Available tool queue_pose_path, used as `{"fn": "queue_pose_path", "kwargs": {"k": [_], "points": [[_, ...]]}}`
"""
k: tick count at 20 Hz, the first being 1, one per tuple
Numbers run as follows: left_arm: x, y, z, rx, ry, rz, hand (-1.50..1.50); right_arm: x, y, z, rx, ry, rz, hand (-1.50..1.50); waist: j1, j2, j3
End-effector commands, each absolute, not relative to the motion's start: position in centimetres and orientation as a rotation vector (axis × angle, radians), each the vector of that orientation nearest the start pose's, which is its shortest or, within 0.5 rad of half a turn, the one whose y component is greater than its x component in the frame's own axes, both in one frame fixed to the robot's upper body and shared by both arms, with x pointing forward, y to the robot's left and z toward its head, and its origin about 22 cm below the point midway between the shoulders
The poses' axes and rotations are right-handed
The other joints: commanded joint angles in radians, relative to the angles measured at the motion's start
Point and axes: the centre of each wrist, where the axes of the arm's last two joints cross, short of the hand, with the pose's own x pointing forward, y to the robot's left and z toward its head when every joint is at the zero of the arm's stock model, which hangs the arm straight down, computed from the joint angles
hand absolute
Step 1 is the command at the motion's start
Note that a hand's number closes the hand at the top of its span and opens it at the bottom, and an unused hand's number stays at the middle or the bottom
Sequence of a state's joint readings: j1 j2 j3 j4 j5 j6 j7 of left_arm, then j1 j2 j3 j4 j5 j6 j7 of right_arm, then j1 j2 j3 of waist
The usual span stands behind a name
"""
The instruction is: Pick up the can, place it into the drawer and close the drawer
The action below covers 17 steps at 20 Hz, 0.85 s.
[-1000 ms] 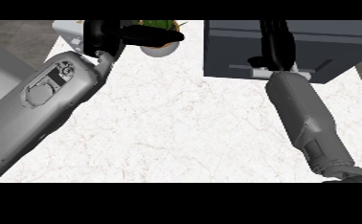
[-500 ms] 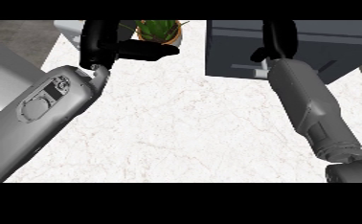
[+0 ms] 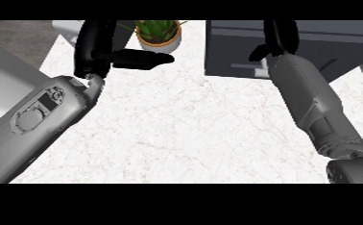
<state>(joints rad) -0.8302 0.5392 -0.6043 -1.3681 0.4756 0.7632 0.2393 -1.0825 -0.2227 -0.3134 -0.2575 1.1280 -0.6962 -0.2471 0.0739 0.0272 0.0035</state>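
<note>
No can shows in the head view. The dark grey drawer unit point(image 3: 234, 46) fills the upper right, and its front faces me. My right hand point(image 3: 281, 35) lies over the drawer's top, with its upper part cut off by the view's edge, so what it holds is hidden. My left hand point(image 3: 96, 46) is at the upper left, upright, with its thumb stretched sideways to the right, just below a plant pot. Nothing shows in that hand.
A potted green plant point(image 3: 160, 32) stands at the back between the two hands. The white marble counter point(image 3: 191, 123) spreads across the middle. Its left edge runs behind my left forearm point(image 3: 42, 118), with grey floor beyond it.
My right forearm has pushed farther forward over the drawer. The left hand has drawn back toward me, and its thumb now points right under the plant pot. The plant shows more fully.
</note>
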Motion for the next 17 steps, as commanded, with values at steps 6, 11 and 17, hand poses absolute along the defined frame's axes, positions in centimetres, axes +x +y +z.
{"fn": "queue_pose_path", "kwargs": {"k": [6,11,17], "points": [[34.7,16.9,14.0,0.250,-1.716,-0.101,-1.50,46.8,-17.3,11.2,-0.939,-1.927,0.433,-1.50,0.015,-0.002,0.000],[34.6,16.9,14.5,0.251,-1.716,-0.058,-1.50,46.6,-16.2,10.6,-0.698,-1.946,0.249,-1.50,-0.017,-0.016,0.000],[33.7,17.9,12.9,0.267,-1.705,-0.037,-1.50,46.7,-15.9,10.9,-0.623,-1.944,0.201,-1.50,-0.032,-0.014,-0.003]]}}
